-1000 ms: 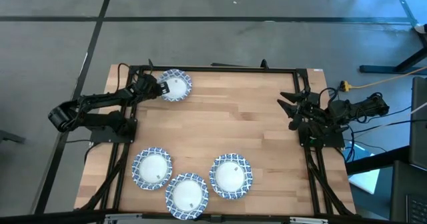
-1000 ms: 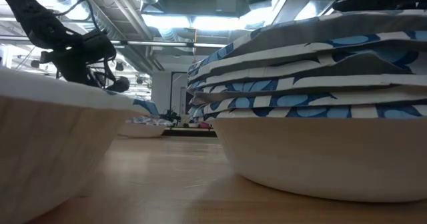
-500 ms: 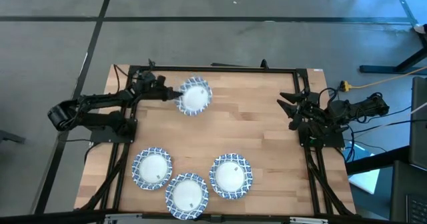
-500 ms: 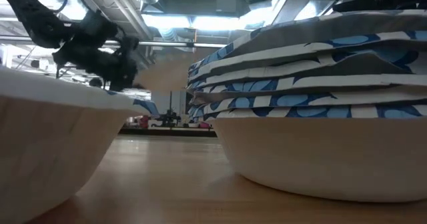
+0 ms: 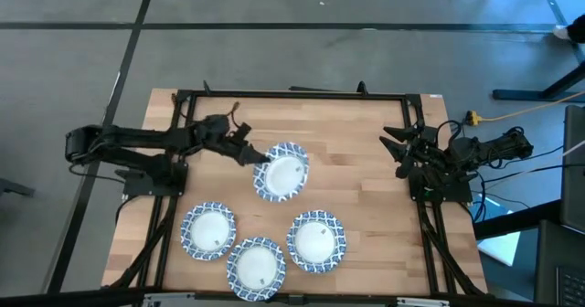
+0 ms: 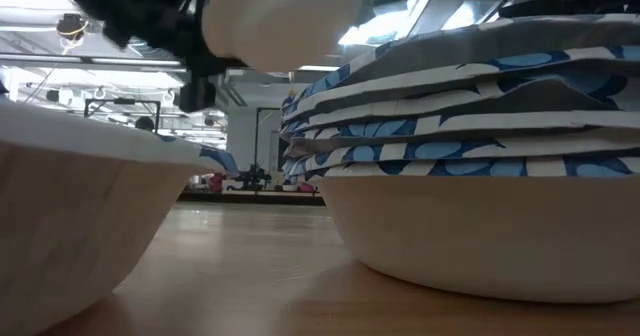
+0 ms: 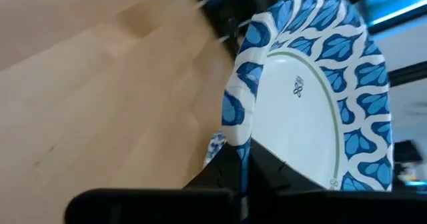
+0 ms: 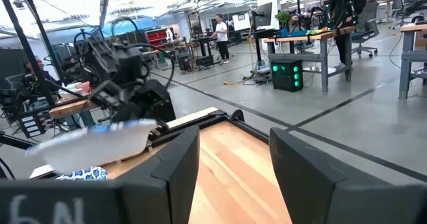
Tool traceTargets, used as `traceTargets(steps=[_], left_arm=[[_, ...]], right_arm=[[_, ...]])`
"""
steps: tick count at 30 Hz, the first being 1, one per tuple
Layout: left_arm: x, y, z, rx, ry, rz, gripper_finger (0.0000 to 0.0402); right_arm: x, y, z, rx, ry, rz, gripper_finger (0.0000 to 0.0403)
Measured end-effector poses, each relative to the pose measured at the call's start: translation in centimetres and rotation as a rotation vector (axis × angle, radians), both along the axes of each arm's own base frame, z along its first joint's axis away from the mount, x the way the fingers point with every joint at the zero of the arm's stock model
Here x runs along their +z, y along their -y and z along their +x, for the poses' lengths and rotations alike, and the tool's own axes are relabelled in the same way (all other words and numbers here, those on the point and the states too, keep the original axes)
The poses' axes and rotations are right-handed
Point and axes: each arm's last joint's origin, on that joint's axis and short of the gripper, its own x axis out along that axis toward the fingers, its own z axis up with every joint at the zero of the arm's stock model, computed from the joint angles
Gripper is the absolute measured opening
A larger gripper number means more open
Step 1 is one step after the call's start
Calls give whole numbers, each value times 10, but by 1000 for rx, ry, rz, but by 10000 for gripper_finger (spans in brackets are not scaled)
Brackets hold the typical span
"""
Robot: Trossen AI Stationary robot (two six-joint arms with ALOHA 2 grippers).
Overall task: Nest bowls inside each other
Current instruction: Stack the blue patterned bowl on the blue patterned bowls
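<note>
A: Since a second ago our left hand (image 5: 249, 154) has carried its bowl (image 5: 282, 171) away from the far left corner of the surface (image 5: 356, 161); we now have it out over the middle, a little to the left side.

B: And the grip?

A: The fingers are pinched tight on that bowl's patterned rim, at the edge nearest the arm. In the left wrist view the carried bowl (image 7: 307, 97) stands steeply tilted, white inside facing us. In the low view it (image 6: 275, 21) hangs clear above the wood.

B: The other bowls?

A: Unchanged. Three spots along the near edge: one near-left (image 5: 208, 231), one at the very front (image 5: 256, 267), one to its right (image 5: 317, 240). The low view shows the near stack (image 6: 480, 146) as several bowls nested.

B: Our right hand?

A: The right hand (image 5: 393, 152) has not moved; it waits at the right edge with its fingers (image 8: 175, 167) spread apart, holding nothing.
</note>
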Motion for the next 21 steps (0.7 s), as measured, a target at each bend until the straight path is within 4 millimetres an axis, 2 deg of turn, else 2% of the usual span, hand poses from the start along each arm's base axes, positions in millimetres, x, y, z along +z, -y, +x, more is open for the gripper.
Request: traceTargets(steps=[5,10,14,21], left_arm=[[22,19,19,17,-193,91,0],[39,39,48,-58,-164,124,0],[36,57,71,-132,-193,124,0],[14,91,111,-234,-270,120,0]], right_arm=[[0,0,0,0,-1,0,182],[0,0,0,2,7,16,182],[0,0,0,3,12,27,182],[-2,0,0,2,-8,19,182]])
